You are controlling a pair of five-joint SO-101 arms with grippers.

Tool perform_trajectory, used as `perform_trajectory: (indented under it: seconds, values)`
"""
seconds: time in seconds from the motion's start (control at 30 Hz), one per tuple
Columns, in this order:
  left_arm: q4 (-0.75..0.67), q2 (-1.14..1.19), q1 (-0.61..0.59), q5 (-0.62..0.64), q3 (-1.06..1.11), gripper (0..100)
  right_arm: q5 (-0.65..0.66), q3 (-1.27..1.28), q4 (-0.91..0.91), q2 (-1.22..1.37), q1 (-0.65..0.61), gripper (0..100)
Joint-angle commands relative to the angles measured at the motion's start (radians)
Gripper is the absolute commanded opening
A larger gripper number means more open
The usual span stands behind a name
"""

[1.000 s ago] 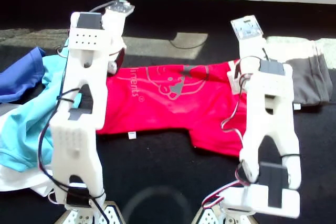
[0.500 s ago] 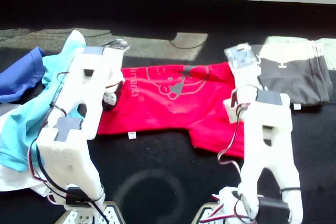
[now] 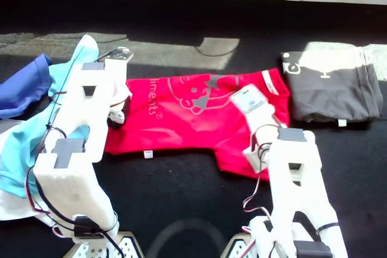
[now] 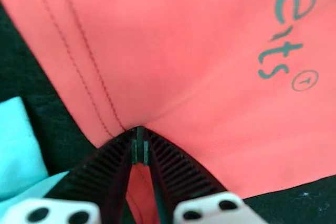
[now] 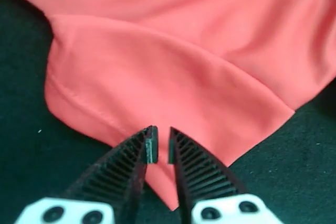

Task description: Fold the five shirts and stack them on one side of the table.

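Table: covered in black cloth, partly in sunlight along the far side.

Red shirt: lies spread flat across the middle of the table, print facing up, with one sleeve pointing toward the arms' bases.

Unfolded pile, at the left end of the table: a light blue shirt is crumpled just beside the red shirt's left edge, a dark blue shirt lies on the far side of it, and a white shirt lies under its near edge.

Grey shirt: folded, at the right end of the table, close beside the red shirt's far right corner.

Left gripper: down at the red shirt's left edge, jaws closed, pinching a small ridge of red fabric beside a line of stitching.

Right gripper: over the red shirt's sleeve, jaws a narrow slit apart. Nothing is seen gripped between them.
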Motion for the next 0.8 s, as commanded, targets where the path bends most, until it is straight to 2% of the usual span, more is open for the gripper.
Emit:
perform_trajectory:
  seconds: [0.0, 0.07, 0.2, 0.43, 0.57, 0.77]
  values:
    - [-0.017, -0.028, 0.048, 0.011, 0.024, 1, 0.044, 0.001, 0.047, -0.036, -0.073, 19.5]
    - [-0.051, -0.028, 0.059, 0.011, 0.056, 1, 0.130, 0.007, 0.050, -0.036, -0.099, 23.2]
    - [-0.118, -0.038, 0.061, 0.011, 0.127, 1, 0.249, 0.008, 0.050, -0.027, -0.108, 23.3]
    - [-0.121, -0.035, 0.061, 0.011, 0.125, 1, 0.262, 0.012, 0.071, -0.025, -0.108, 23.7]
    - [-0.121, -0.033, 0.061, 0.011, 0.125, 1, 0.262, 0.033, 0.077, -0.021, -0.108, 29.6]
    - [-0.121, -0.031, 0.061, 0.011, 0.125, 1, 0.262, 0.050, 0.013, 0.125, -0.102, 29.9]
